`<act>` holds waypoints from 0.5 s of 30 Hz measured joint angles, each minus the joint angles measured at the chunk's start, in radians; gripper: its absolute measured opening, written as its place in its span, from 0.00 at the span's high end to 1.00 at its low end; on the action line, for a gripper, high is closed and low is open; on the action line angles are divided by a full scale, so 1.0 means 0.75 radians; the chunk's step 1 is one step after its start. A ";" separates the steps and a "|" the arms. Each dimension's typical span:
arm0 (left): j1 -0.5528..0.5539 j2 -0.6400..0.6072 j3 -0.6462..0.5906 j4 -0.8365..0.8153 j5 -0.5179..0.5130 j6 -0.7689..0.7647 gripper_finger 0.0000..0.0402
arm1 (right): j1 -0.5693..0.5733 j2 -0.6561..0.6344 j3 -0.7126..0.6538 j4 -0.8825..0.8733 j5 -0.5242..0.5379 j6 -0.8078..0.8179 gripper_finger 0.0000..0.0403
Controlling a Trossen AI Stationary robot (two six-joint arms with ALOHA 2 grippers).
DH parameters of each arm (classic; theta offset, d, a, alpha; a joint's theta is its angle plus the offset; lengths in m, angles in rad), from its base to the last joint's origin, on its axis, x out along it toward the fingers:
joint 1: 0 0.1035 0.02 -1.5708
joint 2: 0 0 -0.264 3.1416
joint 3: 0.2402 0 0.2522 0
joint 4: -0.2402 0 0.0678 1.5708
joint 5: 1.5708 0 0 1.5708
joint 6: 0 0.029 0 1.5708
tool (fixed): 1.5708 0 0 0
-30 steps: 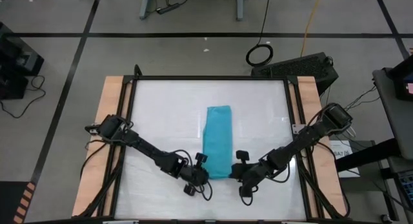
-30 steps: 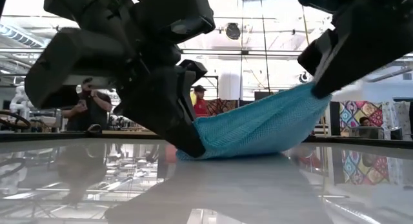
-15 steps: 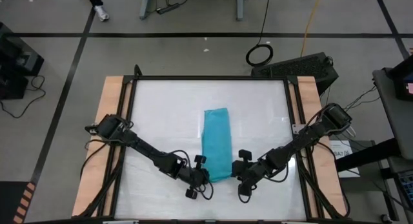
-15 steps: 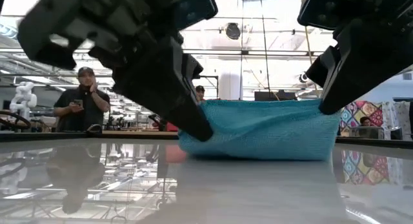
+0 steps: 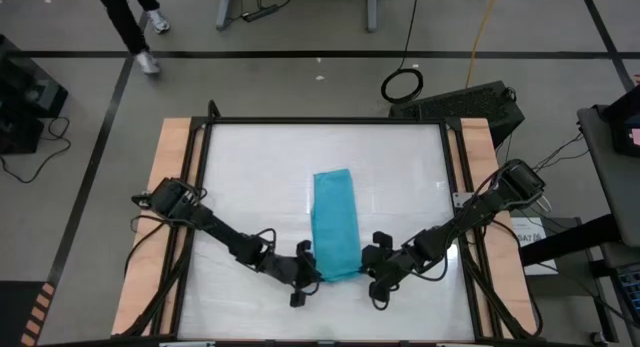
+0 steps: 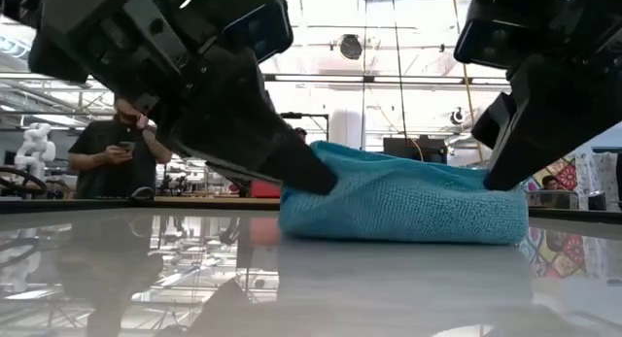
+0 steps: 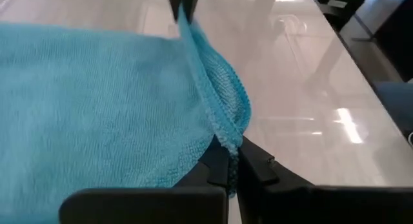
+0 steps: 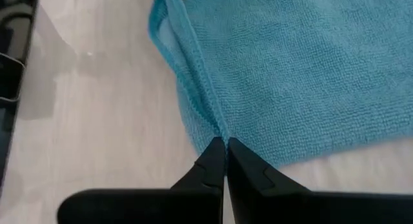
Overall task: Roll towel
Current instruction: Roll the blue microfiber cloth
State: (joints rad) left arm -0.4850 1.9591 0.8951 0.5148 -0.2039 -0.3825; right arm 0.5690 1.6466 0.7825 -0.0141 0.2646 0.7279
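The left gripper (image 5: 312,270) is clamped on the near left corner of the towel (image 5: 334,222); its wrist view shows the two dark fingers (image 7: 222,169) pressed together with the turquoise hem pinched between them. The right gripper (image 5: 366,267) is clamped on the near right corner of the same cloth; its fingers (image 8: 216,161) meet on the stitched edge in its own wrist view. Seen from table height, both grippers sit low at the two ends of the towel (image 6: 403,199), the left gripper (image 6: 316,178) at one end and the right gripper (image 6: 498,174) at the other, and the near edge of the cloth is folded back over itself into a thick bundle resting on the surface. From above, the towel lies as a long narrow strip in the middle of the white table (image 5: 250,177), running away from the grippers toward the far side; both arms reach inward from the table's side rails. Beyond the table, a person (image 6: 107,152) stands in the room; the same person's legs (image 5: 130,22) show on the floor in the overhead view.
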 joint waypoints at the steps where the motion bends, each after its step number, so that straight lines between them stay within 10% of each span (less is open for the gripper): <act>1: 0.000 0.000 -0.010 0.005 -0.001 -0.019 0.98 | 0.000 0.000 -0.007 0.018 0.003 0.008 1.00; 15: 0.001 0.000 -0.047 0.053 0.002 -0.217 0.98 | -0.067 -0.001 -0.075 0.091 -0.012 0.050 1.00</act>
State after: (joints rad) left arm -0.4843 1.9591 0.8597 0.5546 -0.2022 -0.5456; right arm 0.5189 1.6463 0.7261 0.0545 0.2555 0.7655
